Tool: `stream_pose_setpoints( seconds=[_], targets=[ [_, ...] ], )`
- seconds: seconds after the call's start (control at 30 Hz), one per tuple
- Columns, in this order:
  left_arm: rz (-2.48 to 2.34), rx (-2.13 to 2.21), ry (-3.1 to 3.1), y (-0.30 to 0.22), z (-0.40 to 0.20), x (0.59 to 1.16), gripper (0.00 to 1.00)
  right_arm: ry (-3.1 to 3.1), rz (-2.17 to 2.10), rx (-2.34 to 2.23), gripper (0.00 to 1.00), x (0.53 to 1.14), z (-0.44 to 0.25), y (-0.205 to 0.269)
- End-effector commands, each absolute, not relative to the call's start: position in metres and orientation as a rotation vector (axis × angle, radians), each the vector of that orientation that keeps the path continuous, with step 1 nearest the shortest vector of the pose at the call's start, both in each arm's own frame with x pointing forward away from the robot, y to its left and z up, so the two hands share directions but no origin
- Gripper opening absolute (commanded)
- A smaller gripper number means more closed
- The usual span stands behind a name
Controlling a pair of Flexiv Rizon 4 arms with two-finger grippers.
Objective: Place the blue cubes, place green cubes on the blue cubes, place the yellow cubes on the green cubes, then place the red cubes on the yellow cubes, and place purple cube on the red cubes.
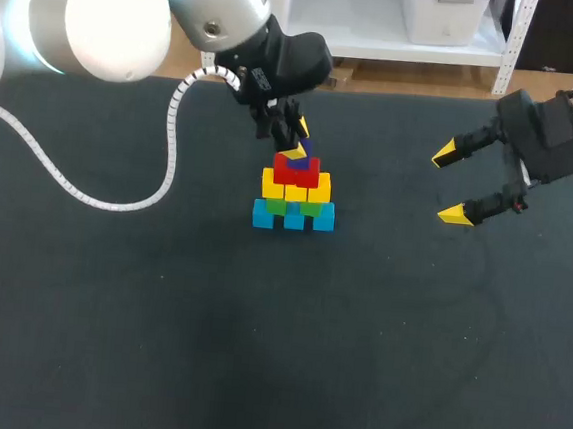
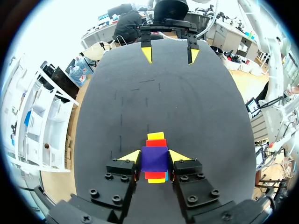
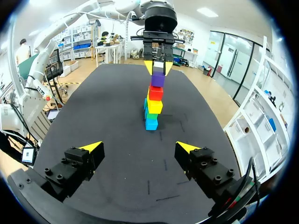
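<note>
The left arm (image 1: 104, 8) looms at upper left, its left gripper (image 1: 295, 140) mid-frame over the stack (image 1: 295, 200). The right gripper (image 1: 455, 184) hangs spread at right, likely to stay clear of the work. In the left wrist view, the fingers pinch the purple cube (image 2: 154, 158) squarely over the red cubes (image 2: 156, 143). The right wrist view shows every layer side-on.

light: bright, even | glare: on left arm (image 1: 104, 8) | shadows: faint
</note>
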State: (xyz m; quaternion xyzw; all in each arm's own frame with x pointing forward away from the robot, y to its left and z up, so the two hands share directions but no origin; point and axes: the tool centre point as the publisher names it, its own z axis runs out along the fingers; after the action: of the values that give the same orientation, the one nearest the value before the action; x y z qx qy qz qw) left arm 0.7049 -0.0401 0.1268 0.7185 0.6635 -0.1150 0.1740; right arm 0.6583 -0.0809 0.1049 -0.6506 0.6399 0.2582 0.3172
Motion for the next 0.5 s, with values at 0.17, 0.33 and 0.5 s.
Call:
stream_pose_setpoints(
  seconds=[0.17, 0.33, 0.5],
  targets=[
    [-0.337, 2.045, 1.883, -0.0400, 0.1265, 0.7091, 0.33, 1.681, 0.681, -1.711, 1.00, 0.6585, 0.1043, -0.0810],
    [-0.346, 2.051, 1.882, -0.0401, 0.1262, 0.7095, 0.77, 1.681, 0.681, -1.711, 1.00, 0.6585, 0.1043, -0.0810],
    [-0.348, 2.052, 1.886, -0.0398, 0.1261, 0.7090, 1.00, 1.681, 0.681, -1.711, 1.00, 0.6585, 0.1043, -0.0810]
  ],
)
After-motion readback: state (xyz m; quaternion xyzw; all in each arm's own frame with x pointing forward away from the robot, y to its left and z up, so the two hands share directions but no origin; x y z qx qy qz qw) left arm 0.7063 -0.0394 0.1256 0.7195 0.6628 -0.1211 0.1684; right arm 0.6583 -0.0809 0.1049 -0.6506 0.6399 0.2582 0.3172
